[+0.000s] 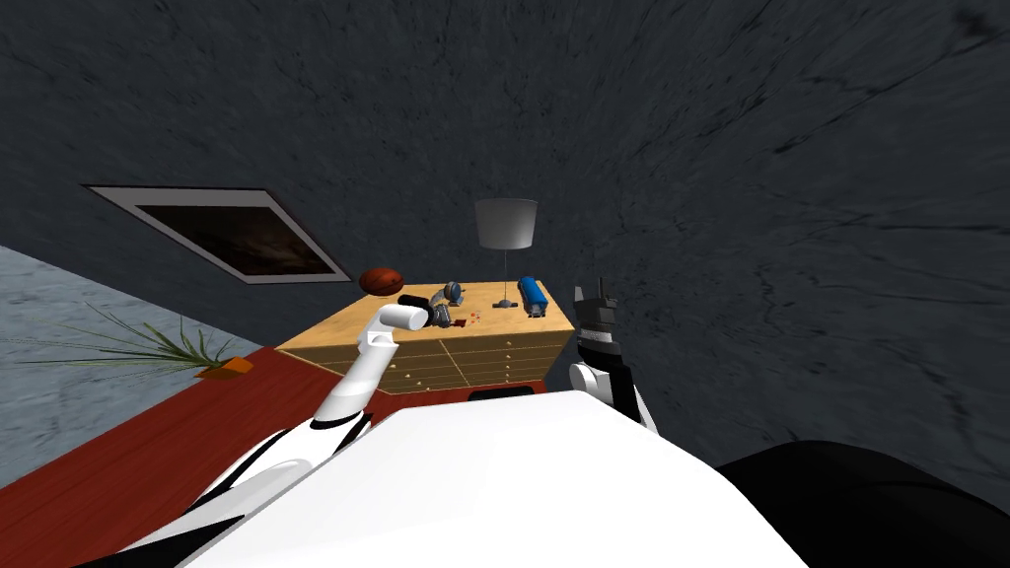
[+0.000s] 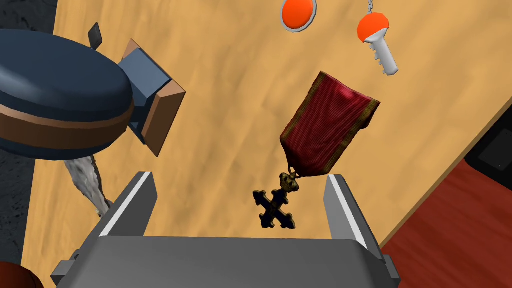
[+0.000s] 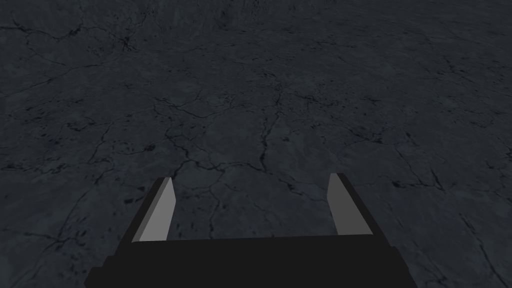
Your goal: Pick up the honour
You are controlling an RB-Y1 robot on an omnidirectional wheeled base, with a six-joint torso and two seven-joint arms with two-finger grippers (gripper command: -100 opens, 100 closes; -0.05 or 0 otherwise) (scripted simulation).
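On the wooden dresser top [image 2: 225, 100]: one medal [image 2: 320, 145], red ribbon and dark cross, lay flat. The cross sat between the spread fingers of the left gripper [image 2: 240, 182], neither touching it. An orange-headed key [image 2: 378, 42] lay near the ribbon. The right gripper [image 3: 252, 182] was raised beside the dresser, fingers parted.

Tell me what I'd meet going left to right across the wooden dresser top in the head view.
Brown ball → small grey-blue model → lamp with a grey shade → blue cylinder.
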